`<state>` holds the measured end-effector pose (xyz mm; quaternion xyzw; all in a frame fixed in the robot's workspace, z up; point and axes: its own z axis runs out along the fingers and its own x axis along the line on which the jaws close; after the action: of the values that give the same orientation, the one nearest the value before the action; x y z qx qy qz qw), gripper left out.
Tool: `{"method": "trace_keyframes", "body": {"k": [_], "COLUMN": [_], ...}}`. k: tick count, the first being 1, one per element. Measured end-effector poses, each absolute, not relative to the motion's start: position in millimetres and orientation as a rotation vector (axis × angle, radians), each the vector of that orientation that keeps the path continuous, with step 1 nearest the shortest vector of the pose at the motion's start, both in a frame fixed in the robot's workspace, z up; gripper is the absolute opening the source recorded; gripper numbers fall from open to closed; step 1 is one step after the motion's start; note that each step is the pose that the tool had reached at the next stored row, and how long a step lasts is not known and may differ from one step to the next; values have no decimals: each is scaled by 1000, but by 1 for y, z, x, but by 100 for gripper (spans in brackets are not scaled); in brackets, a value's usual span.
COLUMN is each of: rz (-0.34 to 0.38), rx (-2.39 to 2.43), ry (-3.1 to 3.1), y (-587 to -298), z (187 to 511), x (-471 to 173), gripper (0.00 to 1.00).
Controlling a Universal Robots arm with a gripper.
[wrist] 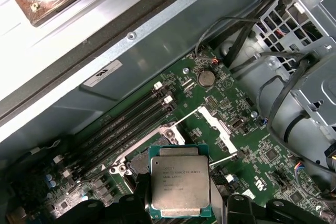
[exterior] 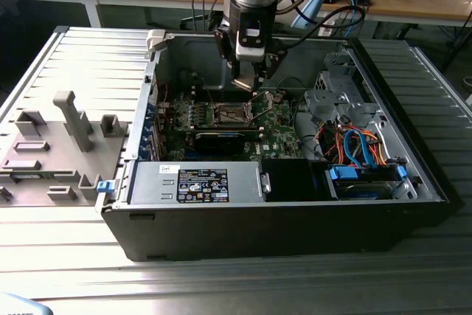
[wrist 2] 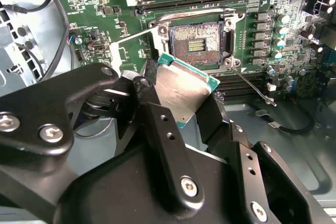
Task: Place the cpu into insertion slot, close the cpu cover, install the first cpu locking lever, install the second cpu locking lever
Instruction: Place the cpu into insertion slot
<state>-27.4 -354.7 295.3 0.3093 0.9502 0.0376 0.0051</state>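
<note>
On the exterior view's left, a grey holder tray [exterior: 51, 149] lies on the ribbed metal bench [exterior: 88, 57], just beside the open computer case [exterior: 280, 226], whose left wall stands as a tall edge between them. Inside, the green board [exterior: 284, 127] lies flat on the case floor, hemmed in by the power supply [exterior: 147, 182] on the near side and the case's back wall on the far side. The room above the board is open, and the arm reaches down through it. The end effector [exterior: 248, 85] hangs just over the insertion slot [exterior: 230, 114]. In the second wrist view its black fingers [wrist 2: 157, 124] are clenched on the cpu [wrist 2: 184, 90], gripping two opposite edges. The cpu is a flat square with a dull silver top and a thin green rim. It is held tilted above the board, one corner near the slot's rim, not seated. The slot's dark centre is bare inside a silvery frame. The cover [wrist: 216, 127] stands lifted off the slot, and a thin wire lever [wrist 2: 253, 88] sticks out free from one corner. On the exterior view's right, a metal drive cage [exterior: 332, 94] and orange and blue cables [exterior: 354, 145] crowd that side of the board.
</note>
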Motion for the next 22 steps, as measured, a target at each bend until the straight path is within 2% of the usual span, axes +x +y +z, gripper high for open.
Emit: {"method": "trace_keyframes", "body": {"k": [22], "rz": [117], "rx": [1023], "ry": [2956], "y": [-355], "z": [295], "x": [-27], "gripper": [55]}}
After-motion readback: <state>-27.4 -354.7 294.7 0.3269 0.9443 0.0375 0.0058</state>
